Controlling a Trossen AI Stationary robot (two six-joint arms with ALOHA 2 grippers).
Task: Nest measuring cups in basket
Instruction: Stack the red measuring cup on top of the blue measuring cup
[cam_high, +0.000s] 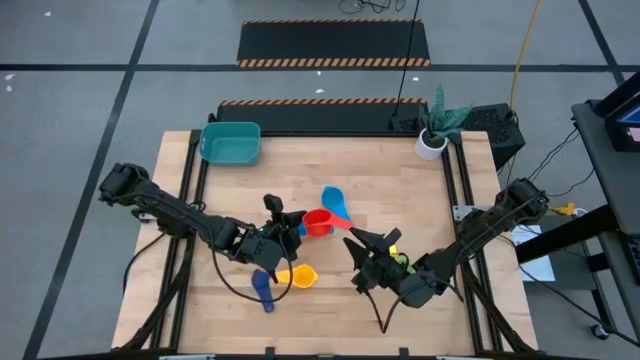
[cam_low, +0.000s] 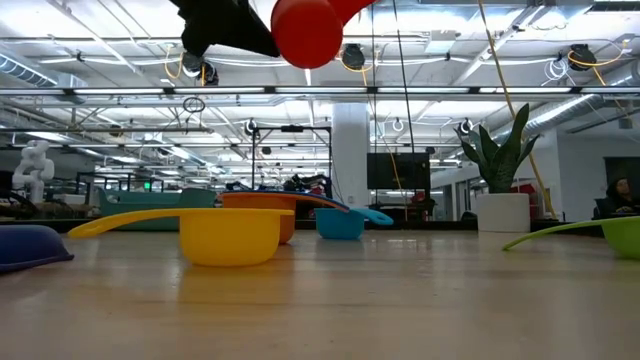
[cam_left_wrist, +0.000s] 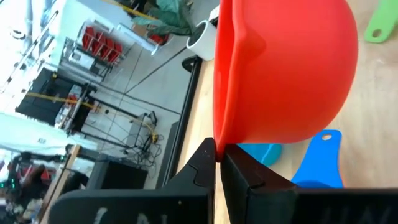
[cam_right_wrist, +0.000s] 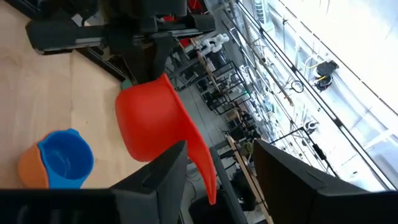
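A red measuring cup (cam_high: 317, 222) hangs above mid-table, with my left gripper (cam_high: 292, 226) shut on it. The cup's handle (cam_right_wrist: 202, 158) points toward my right gripper (cam_right_wrist: 221, 155), which is open with one finger on either side of the handle. On the table a blue cup (cam_right_wrist: 62, 158) sits inside an orange cup (cam_right_wrist: 28, 168). A yellow cup (cam_high: 300, 275), a dark blue cup (cam_high: 262, 288) and a green cup (cam_high: 400, 262) lie loose nearby. The teal basket (cam_high: 230, 142) stands at the far left corner. My left gripper pinches the red cup's rim (cam_left_wrist: 217, 140) between its two fingers, on the side away from the handle, one finger at the open mouth and one on the outer wall. The fingers come nearly level from the table's left. The cup is lifted clear (cam_low: 305, 30), with its mouth turned upward. My right gripper: whether a finger (cam_right_wrist: 168, 168) touches the handle I cannot tell.
A white plant pot (cam_high: 432, 140) stands at the far right corner. A light blue cup (cam_low: 340, 222) lies beyond the yellow one (cam_low: 230, 235). Bare wood lies between the cups and the basket.
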